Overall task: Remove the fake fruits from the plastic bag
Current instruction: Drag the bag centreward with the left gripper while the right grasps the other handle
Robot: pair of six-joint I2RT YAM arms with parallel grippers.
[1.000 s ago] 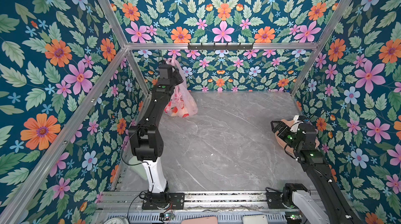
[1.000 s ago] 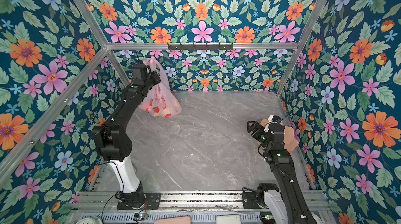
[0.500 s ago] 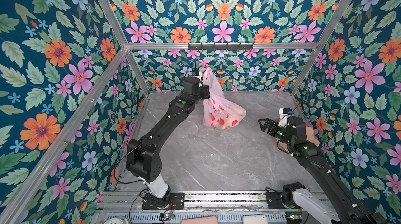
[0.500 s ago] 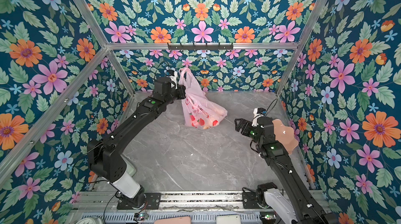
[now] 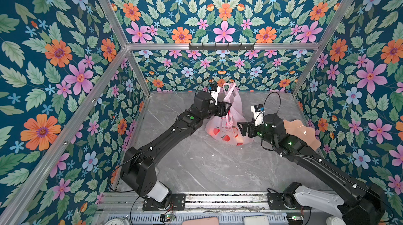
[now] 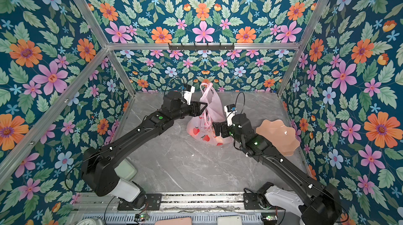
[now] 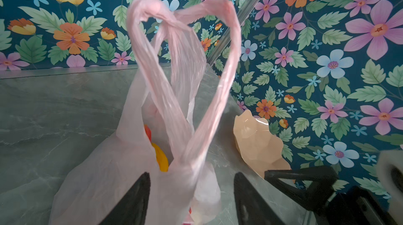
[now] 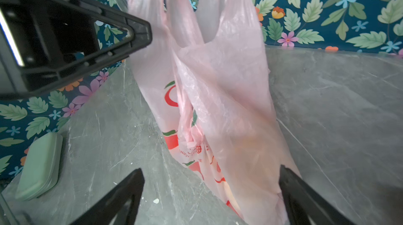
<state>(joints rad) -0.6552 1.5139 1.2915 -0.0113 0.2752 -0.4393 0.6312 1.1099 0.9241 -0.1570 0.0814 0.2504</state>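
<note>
The pink plastic bag (image 5: 226,125) (image 6: 204,127) stands on the grey table at the middle back, and its handles (image 7: 185,45) stick up on their own. My left gripper (image 5: 226,108) (image 7: 192,173) is open just below the handles. Its jaws stand apart on either side of the bag's neck. Inside the bag's mouth show a yellow fake fruit (image 7: 161,157) and an orange-red one (image 7: 147,132); the rest are hidden by the film. My right gripper (image 5: 241,128) (image 8: 210,169) is open, well above the table at the bag's right side, and its jaws face the bag's body.
A peach scalloped plate (image 5: 305,130) (image 6: 278,135) (image 7: 257,145) stands tilted by the right wall, behind my right arm. A pale green case (image 6: 125,169) (image 8: 39,165) lies near the left arm's base. Flowered walls close in three sides.
My left arm swung the bag from the back left corner to the middle, set it down and opened, letting go of the handles. My right gripper moved left up to the bag.
</note>
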